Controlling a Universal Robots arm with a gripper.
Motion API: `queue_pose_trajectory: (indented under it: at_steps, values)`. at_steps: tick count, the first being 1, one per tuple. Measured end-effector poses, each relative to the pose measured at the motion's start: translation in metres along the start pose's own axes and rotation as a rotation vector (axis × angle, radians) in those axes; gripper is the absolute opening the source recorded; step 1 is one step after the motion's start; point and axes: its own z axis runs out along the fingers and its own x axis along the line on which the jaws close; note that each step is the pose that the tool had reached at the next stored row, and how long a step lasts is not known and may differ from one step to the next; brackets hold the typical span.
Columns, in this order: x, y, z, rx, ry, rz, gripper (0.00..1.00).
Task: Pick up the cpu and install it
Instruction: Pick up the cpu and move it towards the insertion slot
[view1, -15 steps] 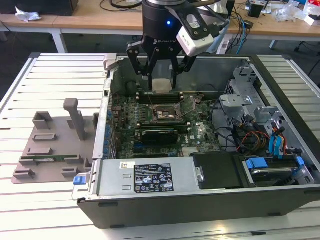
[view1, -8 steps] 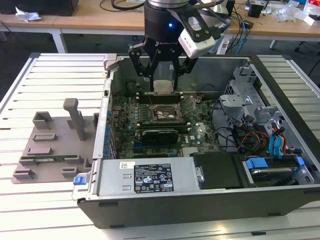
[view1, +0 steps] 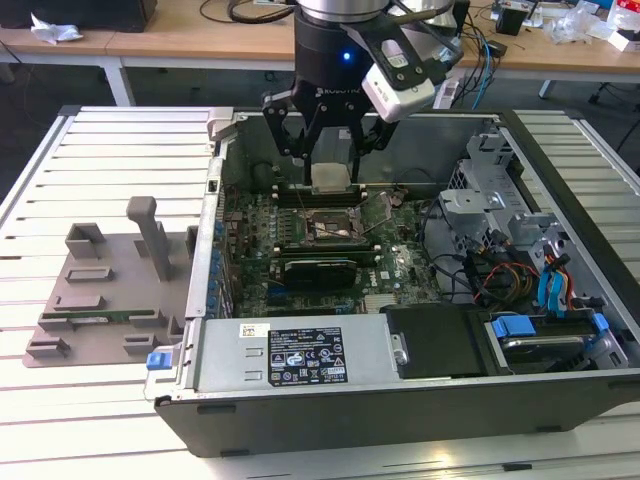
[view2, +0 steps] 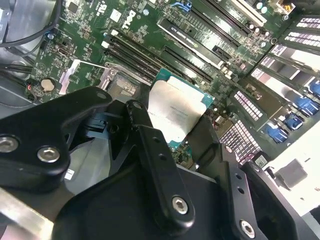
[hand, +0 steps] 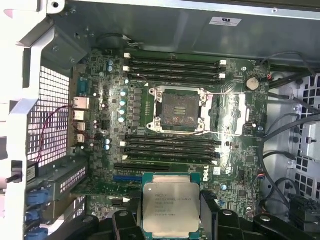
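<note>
Fingers (hand: 209, 215): closed on two opposite edges of the cpu, one black pad on each side (clearest in the first wrist view).
Gripper (view1: 331, 168): black, pointing down into the open computer case (view1: 400, 400), hanging over the socket.
Cpu (view1: 331, 180): held clear of the board, flat and level, metal top facing up; in the exterior view it sits above the socket and a little toward the case's far wall. It also shows in the first wrist view (hand: 170, 205) and the second wrist view (view2: 177, 107), with its thin green border visible around the silver lid.
Socket (hand: 179, 111): dark square in a silver frame on the green motherboard (hand: 100, 130), uncovered and with nothing seated in it; also seen in the exterior view (view1: 335, 228).
Memory slots (hand: 172, 67): long black rows running along two opposite sides of the socket.
Coin battery (hand: 252, 83): round and silver, on the board near one corner of the socket.
Holder tray (view1: 100, 290): grey plastic, lying outside the case on the slatted table (view1: 120, 140), well apart from the socket toward the exterior view's left.
Contact: cpu and socket are apart (a clear gap shows between them in the exterior view).
</note>
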Motion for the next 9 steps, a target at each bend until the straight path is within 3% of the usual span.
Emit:
queue_pose_trajectory:
  at_steps: [9]
  values:
    - [-0.0060,-0.0002,0.0059,0.0000,0.0000,0.000,0.55]
